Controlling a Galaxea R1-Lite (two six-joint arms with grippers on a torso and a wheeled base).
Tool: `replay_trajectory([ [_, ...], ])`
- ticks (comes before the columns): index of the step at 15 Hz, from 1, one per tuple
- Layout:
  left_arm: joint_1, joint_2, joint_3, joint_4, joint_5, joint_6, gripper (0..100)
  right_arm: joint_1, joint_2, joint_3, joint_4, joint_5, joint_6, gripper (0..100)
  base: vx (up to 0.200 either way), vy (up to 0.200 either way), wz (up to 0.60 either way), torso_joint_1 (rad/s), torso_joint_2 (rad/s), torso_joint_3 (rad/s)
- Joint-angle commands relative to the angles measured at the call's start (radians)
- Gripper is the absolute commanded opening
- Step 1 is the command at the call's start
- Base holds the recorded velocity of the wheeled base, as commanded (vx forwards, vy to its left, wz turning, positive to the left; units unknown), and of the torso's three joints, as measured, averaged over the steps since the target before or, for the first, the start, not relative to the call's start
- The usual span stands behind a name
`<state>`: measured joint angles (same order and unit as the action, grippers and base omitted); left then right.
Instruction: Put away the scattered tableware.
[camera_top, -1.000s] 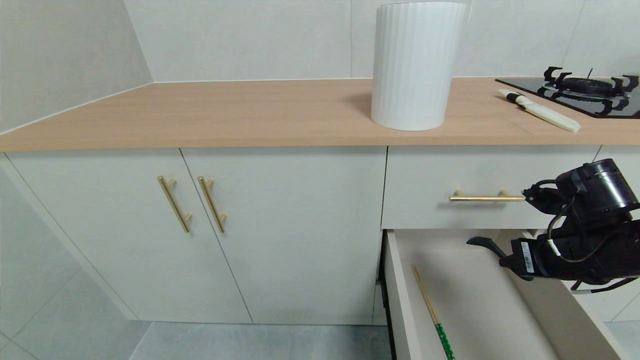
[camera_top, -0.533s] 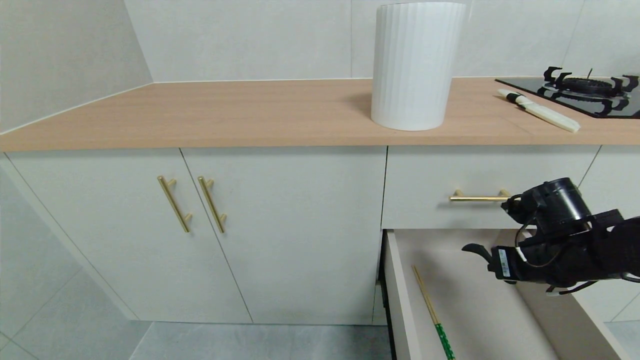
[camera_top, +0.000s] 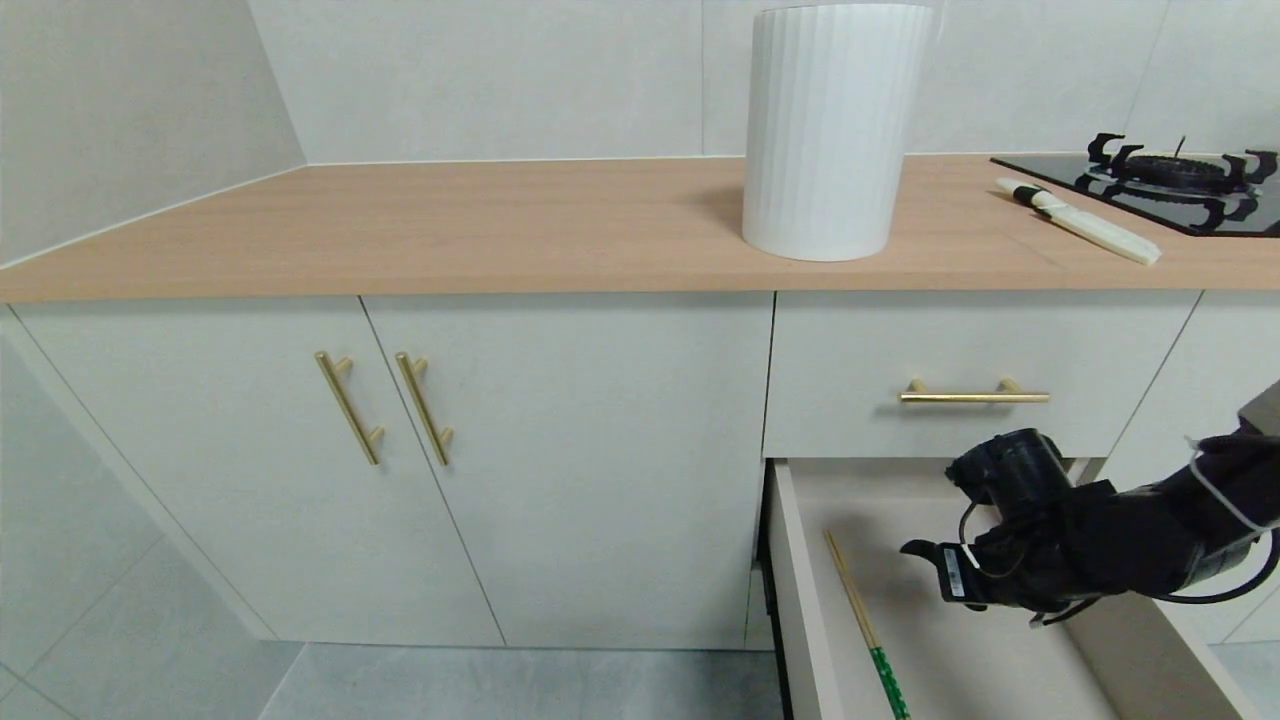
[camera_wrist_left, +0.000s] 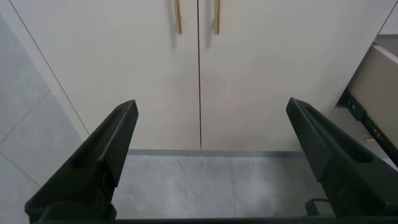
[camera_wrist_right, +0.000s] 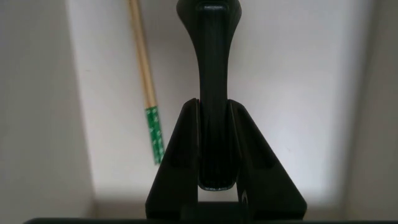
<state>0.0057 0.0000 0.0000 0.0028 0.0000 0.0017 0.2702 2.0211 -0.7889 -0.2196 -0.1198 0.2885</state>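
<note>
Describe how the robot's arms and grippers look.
The right gripper is black, with a cylindrical module on top, looping black cables, a white barcode-style label and a white tie on the arm. The left gripper has two dark, wedge-shaped tapering fingers.

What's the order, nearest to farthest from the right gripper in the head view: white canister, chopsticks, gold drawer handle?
From the right gripper, shut on a black utensil:
1. Chopsticks, in the open drawer beneath it, toward its left.
2. Gold drawer handle, above, on the closed upper drawer.
3. White canister, up on the countertop, farthest.
</note>
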Motion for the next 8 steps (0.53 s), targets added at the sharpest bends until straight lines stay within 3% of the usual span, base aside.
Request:
replay_trajectory([
  [1,0.0,0.0,0.0,0.0,0.0,0.0,100,0.0,0.14,0.016,-0.047,-0.006,-0.003,0,0.0,0.0,0.0,0.0,0.0,0.0],
  [8,0.0,0.0,0.0,0.0,0.0,0.0,100,-0.005,0.205,0.016,-0.095,-0.008,-0.002,0,0.0,0.0,0.0,0.0,0.0,0.0],
])
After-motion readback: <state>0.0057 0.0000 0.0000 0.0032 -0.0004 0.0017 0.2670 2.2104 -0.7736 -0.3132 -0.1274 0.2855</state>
